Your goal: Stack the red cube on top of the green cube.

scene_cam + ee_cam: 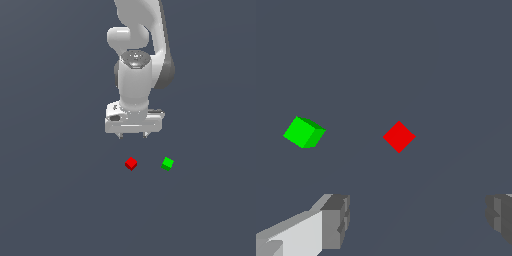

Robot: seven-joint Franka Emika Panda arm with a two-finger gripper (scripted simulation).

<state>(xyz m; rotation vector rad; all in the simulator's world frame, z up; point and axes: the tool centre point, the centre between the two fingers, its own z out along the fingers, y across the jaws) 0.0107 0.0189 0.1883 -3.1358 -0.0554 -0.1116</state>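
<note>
Gripper [416, 220] hangs wide open, holding nothing, above the red cube [399, 136]. That cube sits diamond-wise to the jaws; closing unrotated could squirt it toward the green cube [304, 132] nearby.

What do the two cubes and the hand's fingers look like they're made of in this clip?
The red cube and the green cube are flat, untextured solid colour with no gloss or grain: matte plastic at a guess, though a render leaves the material open. The hand has a smooth white shell, like painted metal or plastic. Its fingers are matte grey with ridged faces, possibly rubber pads.
</note>
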